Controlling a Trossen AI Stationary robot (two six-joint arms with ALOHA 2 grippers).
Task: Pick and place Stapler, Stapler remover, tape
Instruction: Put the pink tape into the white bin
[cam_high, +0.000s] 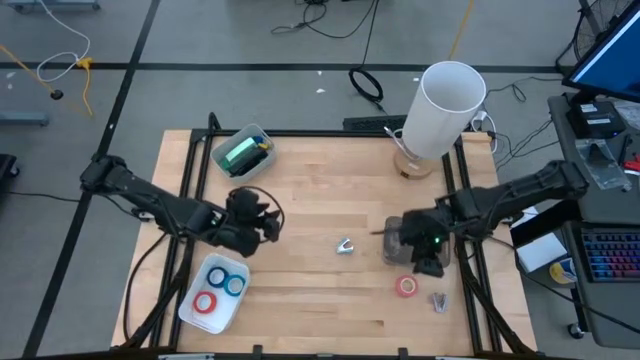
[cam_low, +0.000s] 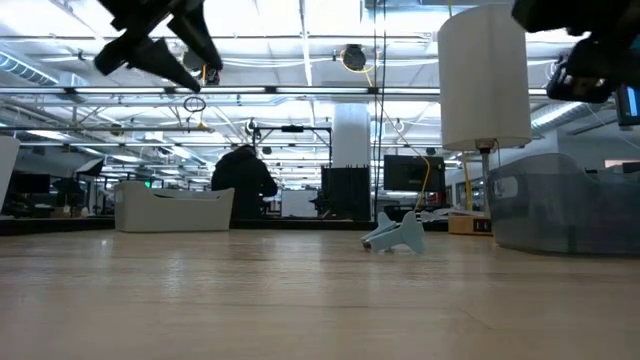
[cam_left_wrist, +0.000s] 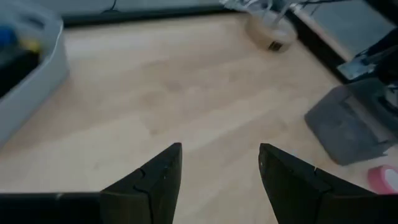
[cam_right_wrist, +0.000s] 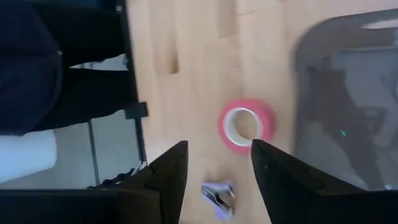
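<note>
Right gripper spread, empty above red tape; the small object below, maybe staple remover, blurred. Left gripper spread too.

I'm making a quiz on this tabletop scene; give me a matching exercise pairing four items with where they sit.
Items:
1. red tape roll
2. white tray
3. white cylinder
4. right end effector

Places:
A. table's far right corner
B. loose on the wood near the right arm
C. near left, holding a red and a blue roll
D. open, above the red roll

Pairs: 1-B, 2-C, 3-A, 4-D
</note>
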